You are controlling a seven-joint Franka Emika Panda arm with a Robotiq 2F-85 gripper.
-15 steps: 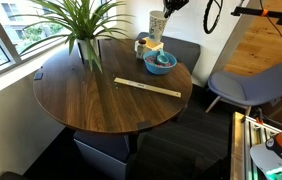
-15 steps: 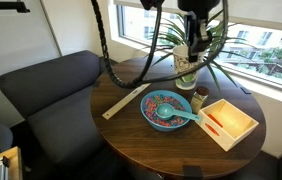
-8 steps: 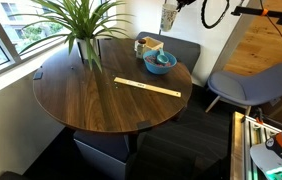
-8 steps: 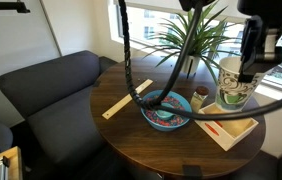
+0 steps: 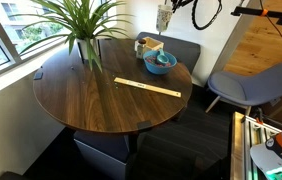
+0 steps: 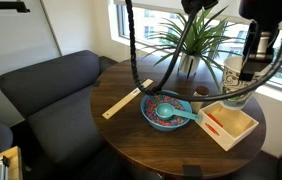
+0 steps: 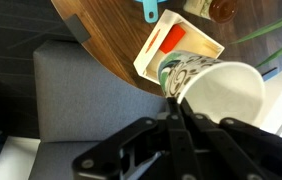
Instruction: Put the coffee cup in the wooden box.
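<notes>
My gripper [image 6: 249, 62] is shut on the coffee cup [image 6: 235, 78], a cream-white paper cup with a faint green-grey pattern, and holds it in the air above the far side of the wooden box [image 6: 229, 122]. In an exterior view the cup [image 5: 164, 17] hangs well above the box [image 5: 152, 45]. In the wrist view the fingers [image 7: 177, 108] pinch the cup's wall [image 7: 213, 88] at its rim. The box [image 7: 179, 46] lies below, with a red item inside it.
A blue bowl [image 6: 168, 110] with a spoon sits next to the box on the round wooden table [image 6: 131, 130]. A long flat wooden strip [image 6: 128, 100] lies to its left. A potted plant [image 5: 81, 30] stands at the table's back. A grey sofa [image 6: 41, 85] adjoins the table.
The gripper has carried the cup sideways from near the plant to above the box's far side. In the last half second it barely moved.
</notes>
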